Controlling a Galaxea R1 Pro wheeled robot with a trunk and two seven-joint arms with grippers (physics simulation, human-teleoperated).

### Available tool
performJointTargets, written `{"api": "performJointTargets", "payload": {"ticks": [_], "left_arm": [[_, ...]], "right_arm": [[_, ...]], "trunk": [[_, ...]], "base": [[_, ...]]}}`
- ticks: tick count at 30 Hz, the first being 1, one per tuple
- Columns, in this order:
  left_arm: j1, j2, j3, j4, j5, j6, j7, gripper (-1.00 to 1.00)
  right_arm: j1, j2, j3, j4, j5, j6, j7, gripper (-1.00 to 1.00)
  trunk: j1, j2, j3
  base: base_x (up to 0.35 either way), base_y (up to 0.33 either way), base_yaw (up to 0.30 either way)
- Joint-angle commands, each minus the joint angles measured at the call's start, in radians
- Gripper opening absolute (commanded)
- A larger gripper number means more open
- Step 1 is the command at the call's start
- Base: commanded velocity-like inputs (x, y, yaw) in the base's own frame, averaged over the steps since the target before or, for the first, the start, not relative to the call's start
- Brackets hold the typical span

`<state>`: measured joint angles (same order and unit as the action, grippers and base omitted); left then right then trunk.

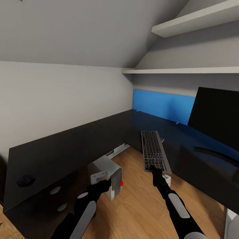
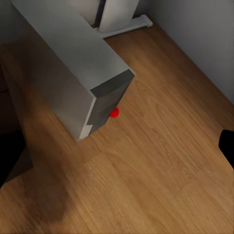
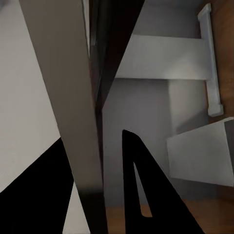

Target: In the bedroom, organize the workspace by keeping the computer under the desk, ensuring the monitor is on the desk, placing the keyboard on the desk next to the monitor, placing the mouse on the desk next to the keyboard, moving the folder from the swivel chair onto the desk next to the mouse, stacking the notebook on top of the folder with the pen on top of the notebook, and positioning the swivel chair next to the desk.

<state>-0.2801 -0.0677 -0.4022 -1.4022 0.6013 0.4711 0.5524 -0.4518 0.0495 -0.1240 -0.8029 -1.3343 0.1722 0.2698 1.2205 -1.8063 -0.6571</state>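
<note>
The glossy black L-shaped desk point(image 1: 59, 149) wraps the corner. My right gripper point(image 1: 158, 172) point(image 3: 92, 136) is shut on the near end of the slim silver keyboard point(image 1: 152, 149) point(image 3: 73, 97), which lies along the desk's inner edge, its near end over the floor. The black monitor point(image 1: 215, 116) stands on the desk at right. A small black mouse point(image 1: 26, 181) rests at the desk's left end. The light-grey computer point(image 1: 111, 172) point(image 2: 68, 63) stands on the floor under the desk. My left gripper point(image 1: 105, 183) point(image 2: 117, 151) hangs open beside it. Folder, notebook, pen and swivel chair are out of view.
A blue panel point(image 1: 162, 106) stands upright along the desk's back by the wall. Two white shelves point(image 1: 196, 20) hang above the monitor. Black drawers with silver knobs point(image 1: 54, 190) sit at lower left. A white desk leg point(image 1: 120, 149) and wooden floor point(image 1: 139, 202) lie between my arms.
</note>
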Motion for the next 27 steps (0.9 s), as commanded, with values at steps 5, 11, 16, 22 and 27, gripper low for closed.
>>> {"api": "performJointTargets", "payload": {"ticks": [5, 11, 16, 22, 27], "left_arm": [[-0.001, 0.0, -0.001, -0.001, 0.009, 0.001, 0.01, 1.0], [-0.001, 0.0, -0.001, 0.0, 0.009, 0.001, 0.011, 1.0], [-0.001, -0.001, -0.001, 0.0, 0.009, 0.001, 0.011, 1.0], [-0.001, -0.001, -0.001, 0.0, 0.009, 0.001, 0.011, 1.0], [-0.001, -0.003, -0.002, 0.027, 0.008, 0.001, 0.011, 1.0]], "right_arm": [[0.0, 0.001, -0.005, 0.001, -0.009, 0.01, 0.002, -1.0], [0.0, 0.0, -0.005, -0.001, -0.011, 0.012, 0.003, -1.0], [0.0, 0.001, -0.004, -0.008, -0.011, 0.013, 0.005, -1.0], [0.0, 0.002, -0.003, -0.028, -0.012, 0.057, 0.006, -1.0], [0.0, 0.003, -0.003, -0.034, -0.011, 0.069, 0.006, -1.0]], "trunk": [[0.0, 0.0, -0.001], [0.0, 0.0, -0.001], [0.0, 0.0, -0.001], [-0.023, 0.042, 0.018], [-0.042, 0.077, 0.033]], "base": [[0.0, 0.0, 0.0], [0.0, 0.0, 0.0], [0.0, 0.0, 0.0], [0.0, 0.0, 0.0], [0.0, 0.0, 0.0]]}}
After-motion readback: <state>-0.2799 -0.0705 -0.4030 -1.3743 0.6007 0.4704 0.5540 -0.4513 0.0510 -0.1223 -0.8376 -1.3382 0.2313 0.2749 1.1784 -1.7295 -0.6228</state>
